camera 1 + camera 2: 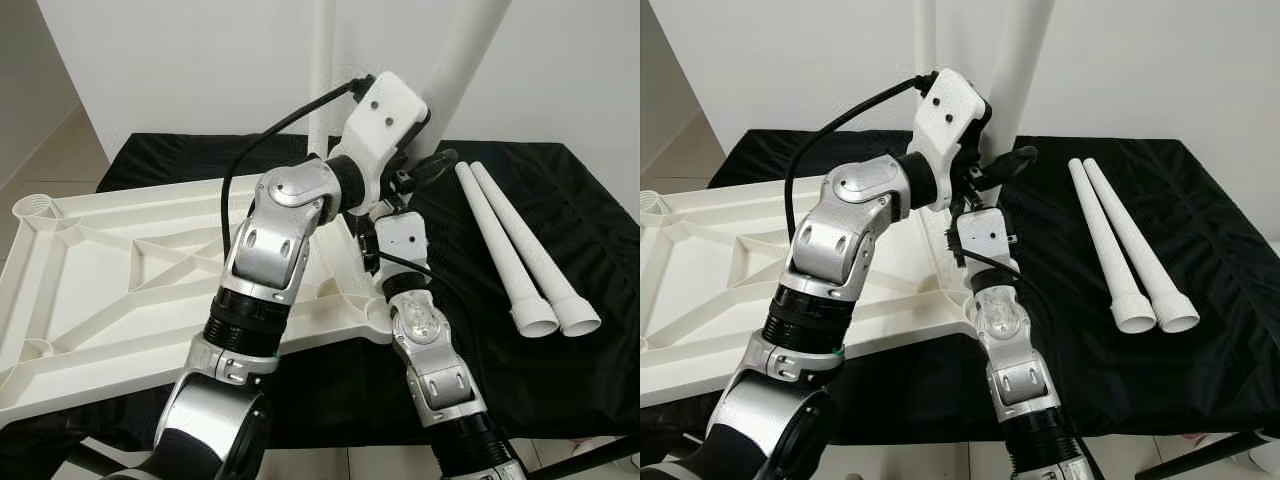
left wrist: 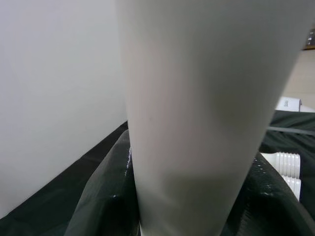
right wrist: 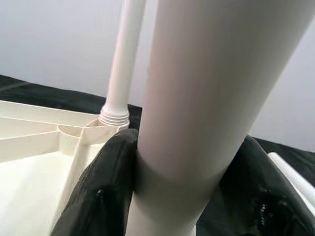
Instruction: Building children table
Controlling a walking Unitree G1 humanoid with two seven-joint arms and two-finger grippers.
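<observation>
A: Where's the leg?

B: We've got the white table leg clamped by both grippers, left gripper high, right gripper lower, at the corner of the upside-down tabletop on the black cloth.

A: Sockets?

B: Second leg stands threaded in a far corner socket. Near-left socket sits hollow. Two spare legs lie side by side, well right of us.

A: Markings?

B: Small white label, unreadable. Held leg's base is hidden behind our arms.
</observation>
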